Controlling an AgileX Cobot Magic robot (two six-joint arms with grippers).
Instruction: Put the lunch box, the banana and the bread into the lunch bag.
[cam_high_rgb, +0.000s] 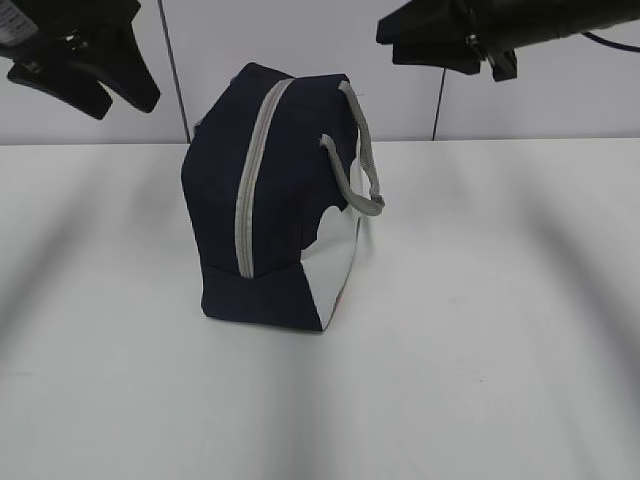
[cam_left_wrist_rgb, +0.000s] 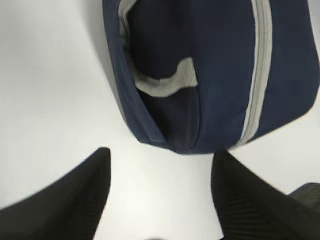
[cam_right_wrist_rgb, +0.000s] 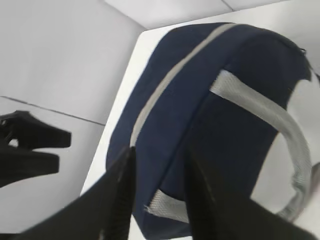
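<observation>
White worktop (cam_high_rgb: 480, 350) stretched to a pale wall. At its middle stood the navy lunch bag (cam_high_rgb: 275, 200), its grey zipper (cam_high_rgb: 250, 190) closed along the top, grey handle (cam_high_rgb: 365, 160) draped over the white side. Above it, the left gripper (cam_left_wrist_rgb: 160, 192) hung wide apart and empty; the right gripper (cam_right_wrist_rgb: 157, 200) hung narrower, holding nothing.

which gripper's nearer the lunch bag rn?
Hard to call. Both hang apart from the lunch bag, neither touching: left gripper above-left, right gripper above-right, about level.
</observation>
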